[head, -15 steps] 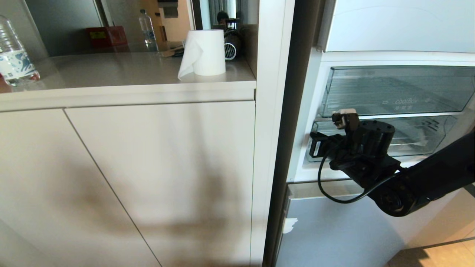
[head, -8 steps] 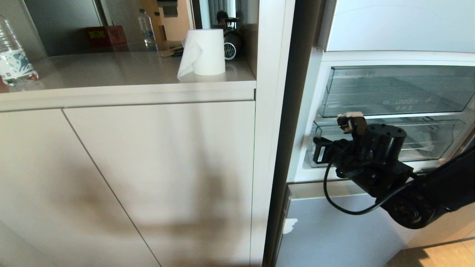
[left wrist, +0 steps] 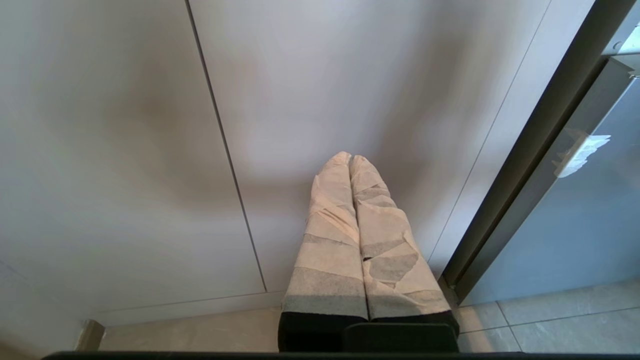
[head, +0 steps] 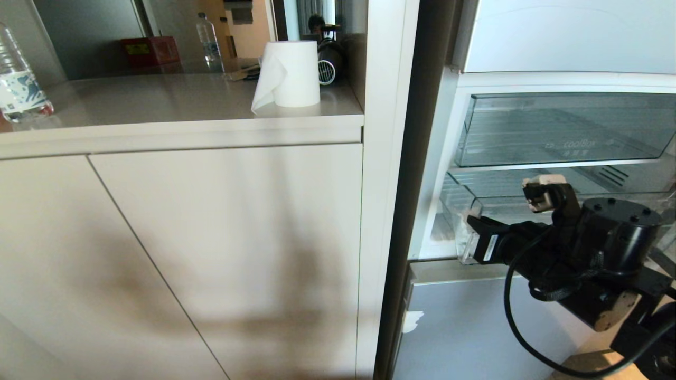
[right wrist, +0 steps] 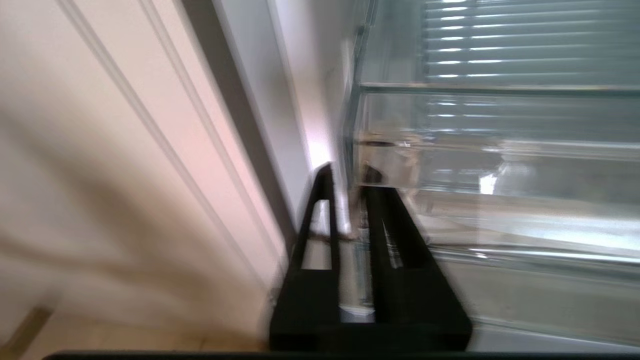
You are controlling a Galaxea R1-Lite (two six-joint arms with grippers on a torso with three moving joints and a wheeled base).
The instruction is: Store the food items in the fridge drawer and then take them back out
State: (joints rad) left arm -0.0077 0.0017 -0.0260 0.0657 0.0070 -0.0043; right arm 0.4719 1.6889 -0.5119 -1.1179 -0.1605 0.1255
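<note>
Step in hand: opening the drawer [head: 496,208], the lower one under the lettered bin [head: 560,126].

Right gripper [right wrist: 345,175] sits at the drawer's left front corner. Its fingers are almost closed, with the clear front lip pinched between them.

Drawer stands part-way out. No fruit shows in any view; I cannot place it.

My judgement: an off-centre grip could skew the drawer, so I will pull straight and level, then release cleanly.

Left gripper [left wrist: 350,157] is parked by the cabinet [left wrist: 125,150], fingers together, empty.
</note>
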